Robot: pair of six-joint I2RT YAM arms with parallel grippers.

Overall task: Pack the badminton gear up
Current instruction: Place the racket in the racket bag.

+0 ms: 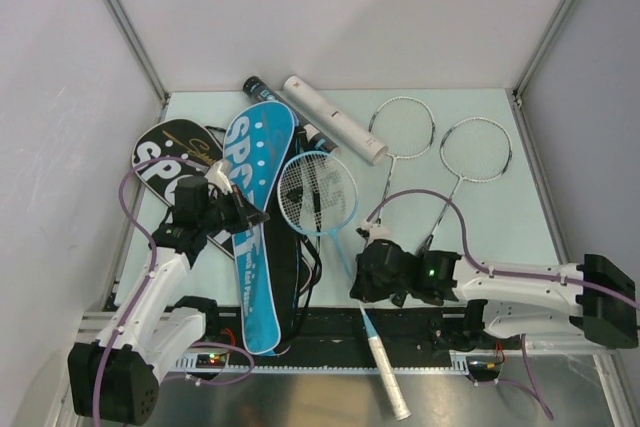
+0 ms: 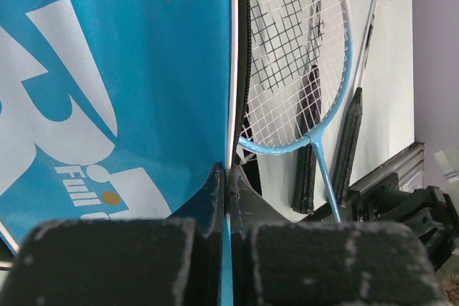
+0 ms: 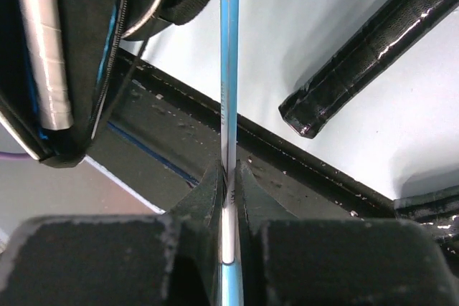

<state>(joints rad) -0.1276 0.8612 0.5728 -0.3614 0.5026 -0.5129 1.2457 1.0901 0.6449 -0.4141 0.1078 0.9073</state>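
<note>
Room is running short around the blue SPORT bag, which is lying lengthwise down the table with its narrow end reaching over the near rail. The left gripper is pressing its fingers together on the bag's white-piped right edge, roughly halfway along.

Just right of the bag, the blue-framed racket is being held up off the table with its head over the bag's edge and black straps. Its shaft is slanting away toward the rail and its white handle is sticking out past the table's near edge. The right gripper is pinching that blue shaft, jaws tight on it right at the rail.

The black SPORT bag is poking out from under the bag's left side, close to the left wall. Behind the bag's wide end the black tube and white tube are lying together, the white one angling off to the right.

Farther right of the bag, two white-framed rackets are resting heads far, black handles near — bare table is opening beyond them. What seems to be a white-wrapped grip is showing inside the bag's dark opening, though the wrist view is cropping it.
</note>
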